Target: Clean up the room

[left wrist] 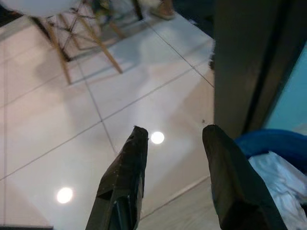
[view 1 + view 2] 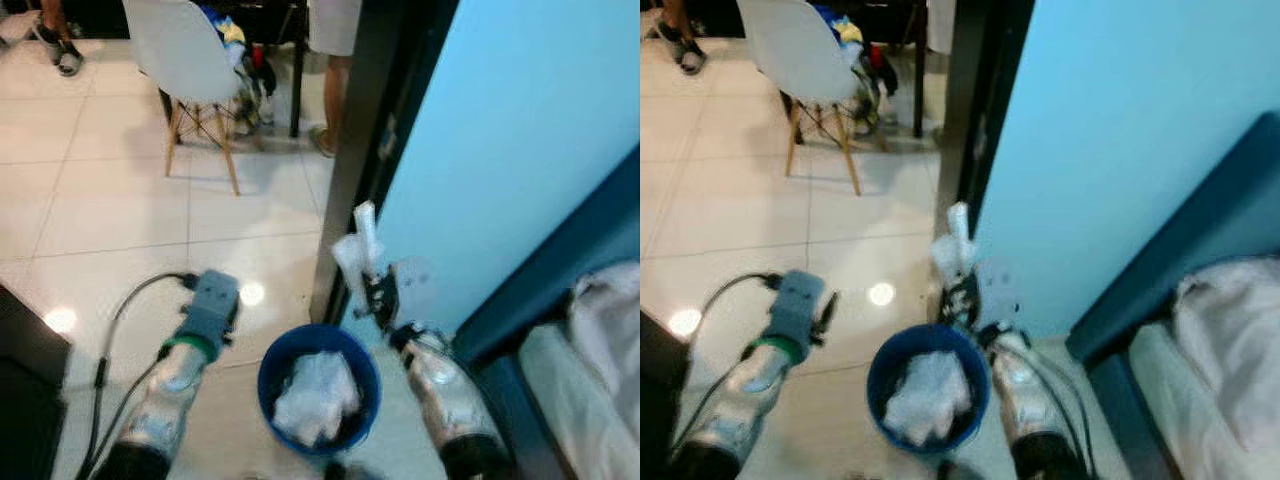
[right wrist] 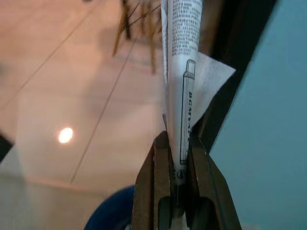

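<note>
My right gripper (image 2: 372, 288) is shut on a white printed paper wrapper (image 3: 181, 81), which sticks up from the fingers just above and behind the blue bin's far rim. The wrapper (image 2: 358, 250) is creased and stands upright. The round blue bin (image 2: 318, 385) sits on the floor between my arms and holds crumpled white paper (image 2: 316, 397). My left gripper (image 1: 175, 143) is open with nothing between its fingers, held over the tiles to the left of the bin (image 1: 273, 143); its wrist (image 2: 210, 305) is level with the bin's far edge.
A dark door frame (image 2: 350, 150) and a light blue wall (image 2: 500, 130) rise right behind the bin. A bed with white bedding (image 2: 600, 370) is at the right. A white chair (image 2: 190, 70) with clothes and a person's legs (image 2: 335, 80) stand farther back on the tiles.
</note>
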Motion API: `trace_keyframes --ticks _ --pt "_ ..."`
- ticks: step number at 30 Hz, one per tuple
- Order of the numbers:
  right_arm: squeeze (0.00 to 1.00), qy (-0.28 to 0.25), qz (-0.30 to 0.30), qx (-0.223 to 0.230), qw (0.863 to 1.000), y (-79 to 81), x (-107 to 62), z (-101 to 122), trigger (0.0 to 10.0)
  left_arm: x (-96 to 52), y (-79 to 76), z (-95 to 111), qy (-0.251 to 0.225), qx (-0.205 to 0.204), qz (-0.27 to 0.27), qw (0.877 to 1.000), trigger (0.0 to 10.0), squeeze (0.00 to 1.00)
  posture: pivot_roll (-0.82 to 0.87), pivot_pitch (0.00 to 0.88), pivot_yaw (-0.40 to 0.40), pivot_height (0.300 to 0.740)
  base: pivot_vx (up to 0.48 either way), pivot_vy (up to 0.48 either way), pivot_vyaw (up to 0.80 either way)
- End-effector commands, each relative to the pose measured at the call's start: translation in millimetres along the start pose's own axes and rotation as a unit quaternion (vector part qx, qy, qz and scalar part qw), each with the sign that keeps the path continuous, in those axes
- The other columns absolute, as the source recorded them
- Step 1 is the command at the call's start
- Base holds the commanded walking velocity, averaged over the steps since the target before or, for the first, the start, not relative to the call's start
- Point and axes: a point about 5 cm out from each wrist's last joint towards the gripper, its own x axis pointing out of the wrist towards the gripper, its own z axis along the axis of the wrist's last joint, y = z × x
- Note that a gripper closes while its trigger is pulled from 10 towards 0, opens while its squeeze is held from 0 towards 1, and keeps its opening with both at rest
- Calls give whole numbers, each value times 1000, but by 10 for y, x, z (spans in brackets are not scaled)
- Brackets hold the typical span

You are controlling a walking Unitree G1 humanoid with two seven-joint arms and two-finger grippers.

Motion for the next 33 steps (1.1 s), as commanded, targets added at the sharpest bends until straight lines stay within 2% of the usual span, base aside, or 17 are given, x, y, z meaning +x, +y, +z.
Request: trace_keyframes --ticks 1,6,7,10,11,13,16,18,20,23,24,26,28,29,30,31,33 --pt "0 58 14 -19 998 25 -37 -187 10000 -39 -78 -44 0 10 -27 1000 10000 0 14 62 33 740 0 0 0" --pt "0 103 47 -13 993 117 -39 -331 10000 -78 -126 -117 12 30 -47 998 10000 0 15 88 45 740 0 0 0" --pt "0 127 60 -4 990 163 -33 -396 10000 -114 -113 -174 23 62 -58 996 10000 0 21 108 50 740 0 0 0" --pt "0 148 64 -1 987 186 -4 -429 10000 -190 -82 -229 32 98 -97 990 10000 0 34 137 60 740 0 0 0" --pt "0 148 64 -1 987 186 -4 -429 10000 -190 -82 -229 32 98 -97 990 10000 0 34 137 60 740 0 0 0" --pt "0 149 63 3 987 200 44 -404 10000 -326 -33 -234 38 106 -148 983 10000 0 83 198 77 740 0 0 0" --pt "0 149 63 3 987 200 44 -404 10000 -326 -33 -234 38 106 -148 983 10000 0 83 198 77 740 0 0 0" --pt "0 144 66 9 987 216 65 -383 10000 -406 -10 -204 35 102 -170 980 10000 0 107 214 86 740 0 0 0" --pt "0 136 71 11 988 273 84 -376 10000 -586 32 -77 27 67 -199 977 10000 0 166 261 110 740 0 0 0" --pt "0 143 67 4 987 295 78 -405 10000 -682 41 14 22 40 -212 976 10000 0 185 288 119 740 0 0 0" --pt "0 146 61 10 987 313 66 -433 10000 -779 43 107 15 20 -224 974 10000 0 205 314 128 740 0 0 0" --pt "0 144 57 20 988 328 51 -453 10000 -864 35 201 8 4 -232 973 10000 0 224 340 137 740 0 0 0" --pt "0 144 57 20 988 328 51 -453 10000 -864 35 201 8 4 -232 973 10000 0 224 340 137 740 0 0 0" --pt "149 139 55 29 988 340 41 -462 10000 -930 29 269 1 -3 -235 972 10000 0 236 353 142 740 0 0 0" --pt "149 139 55 29 988 340 41 -462 10000 -930 29 269 1 -3 -235 972 10000 0 236 353 142 740 0 0 0" --pt "1000 131 51 28 990 341 41 -454 10000 -983 19 314 -3 -9 -235 972 10000 0 245 364 144 740 0 0 0" --pt "1000 119 44 12 992 333 58 -422 10000 -1052 5 348 -2 -16 -238 971 10000 0 242 365 139 740 0 0 0"
